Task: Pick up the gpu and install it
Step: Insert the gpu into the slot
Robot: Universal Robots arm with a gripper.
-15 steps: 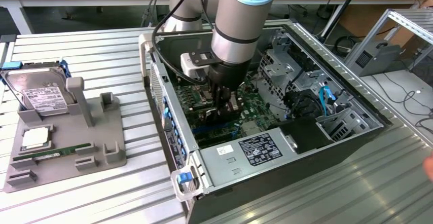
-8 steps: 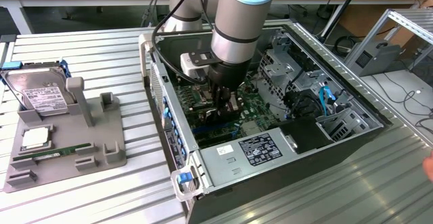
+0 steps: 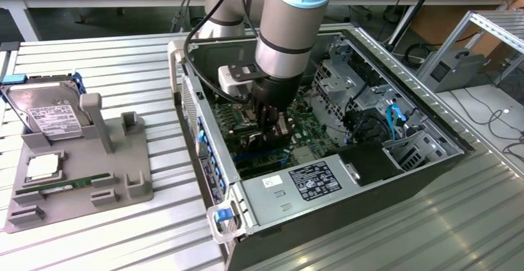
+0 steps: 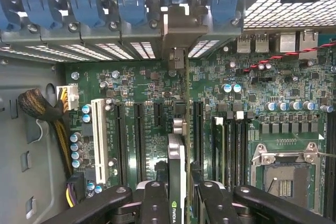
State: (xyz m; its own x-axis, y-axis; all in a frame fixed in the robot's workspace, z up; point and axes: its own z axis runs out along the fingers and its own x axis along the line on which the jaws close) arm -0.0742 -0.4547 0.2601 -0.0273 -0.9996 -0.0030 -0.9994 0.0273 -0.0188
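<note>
Exterior view is showing the gripper [image 3: 273, 125] reaching down inside the open computer case [image 3: 409, 108], just above the motherboard [image 3: 315, 130]. On the exterior view's left, one grey holder tray [image 3: 78, 179] is carrying one hard drive [image 3: 45, 114] and one green memory stick [image 3: 70, 184].

Wrist view is showing the two fingers [image 4: 157, 203] clamping the gpu [image 4: 177, 169] edge-on between them. The card is standing upright over the expansion slots [image 4: 139, 135], its silvery bracket [image 4: 181, 32] pointing to the rear slot openings. Several blue latches [image 4: 84, 11] are lining that rear wall. If the card is tilting, its edge could be missing the slot and pressing on nearby components.
</note>
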